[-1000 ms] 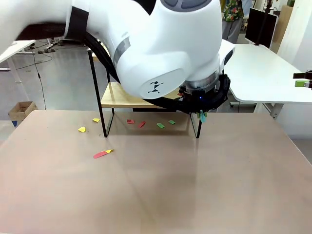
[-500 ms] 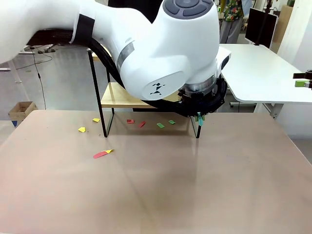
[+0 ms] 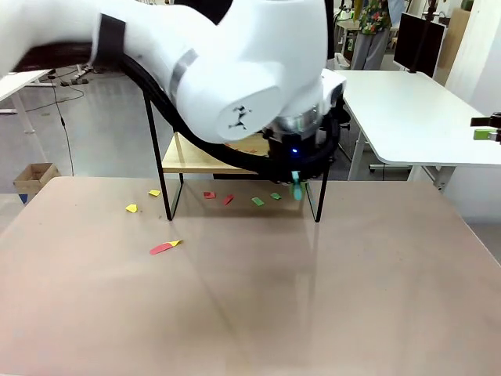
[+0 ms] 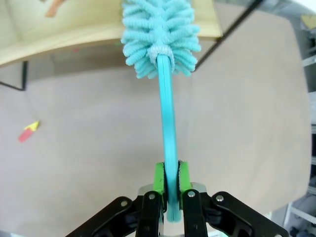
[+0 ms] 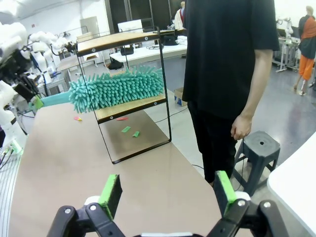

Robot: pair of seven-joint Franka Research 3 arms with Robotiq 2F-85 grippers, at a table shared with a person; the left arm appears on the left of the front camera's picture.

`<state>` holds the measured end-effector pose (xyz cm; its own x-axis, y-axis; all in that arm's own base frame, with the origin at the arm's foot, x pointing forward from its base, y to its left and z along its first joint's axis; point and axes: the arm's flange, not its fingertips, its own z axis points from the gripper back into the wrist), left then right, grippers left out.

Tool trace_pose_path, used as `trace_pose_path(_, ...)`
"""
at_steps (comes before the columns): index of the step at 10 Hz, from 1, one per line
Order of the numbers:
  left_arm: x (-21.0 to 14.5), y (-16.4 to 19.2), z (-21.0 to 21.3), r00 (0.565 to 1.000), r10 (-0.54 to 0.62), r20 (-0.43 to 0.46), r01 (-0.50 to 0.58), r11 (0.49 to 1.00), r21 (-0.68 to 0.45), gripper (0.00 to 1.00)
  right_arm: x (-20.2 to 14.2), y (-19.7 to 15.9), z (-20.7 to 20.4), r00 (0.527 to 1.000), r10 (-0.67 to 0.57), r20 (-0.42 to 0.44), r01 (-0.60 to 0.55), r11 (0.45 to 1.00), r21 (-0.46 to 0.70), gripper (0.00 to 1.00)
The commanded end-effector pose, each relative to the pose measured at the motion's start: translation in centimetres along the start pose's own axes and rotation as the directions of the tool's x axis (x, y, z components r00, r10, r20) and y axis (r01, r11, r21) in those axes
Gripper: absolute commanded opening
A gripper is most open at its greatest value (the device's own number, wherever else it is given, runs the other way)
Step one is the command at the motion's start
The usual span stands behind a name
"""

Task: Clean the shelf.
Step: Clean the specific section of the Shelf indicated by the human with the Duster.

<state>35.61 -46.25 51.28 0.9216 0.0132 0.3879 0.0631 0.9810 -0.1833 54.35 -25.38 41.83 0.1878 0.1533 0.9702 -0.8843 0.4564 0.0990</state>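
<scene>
The shelf (image 5: 123,39) has wooden boards in a thin black frame and stands at the table's far side; in the front view my left arm (image 3: 235,78) covers most of it. My left gripper (image 4: 168,186) is shut on the teal handle of a fluffy duster (image 4: 159,37). The duster head (image 5: 118,89) lies along the lower board (image 5: 132,106). A red scrap (image 5: 122,118) sits on that board's edge. My right gripper (image 5: 168,192) stands open and holds nothing, off the table's right side, pointing at the shelf.
Coloured paper scraps lie on the table: yellow ones (image 3: 131,207), red ones (image 3: 227,200), green ones (image 3: 257,201) under the shelf, and a red-yellow one (image 3: 164,247) nearer me. A person (image 5: 222,59) stands beside the shelf, next to a grey stool (image 5: 259,148).
My left arm has swung to the left with the duster, drawing the handle leftward along the shelf's lower board. The scraps on the table have not moved.
</scene>
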Motion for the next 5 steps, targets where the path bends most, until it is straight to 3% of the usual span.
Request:
trace_pose_path(1,0.2,4.1,1.8,1.000,0.014,-0.018,-0.013,0.999,0.044,0.14,0.2,0.2,-0.1,1.000,0.004,-0.004,-0.004,1.000,0.004,1.00)
trace_pose_path(5,0.4,11.6,3.2,0.999,0.046,-0.027,-0.040,0.985,0.168,0.14,0.2,0.2,-0.1,1.000,0.004,-0.004,-0.004,1.000,0.004,1.00)
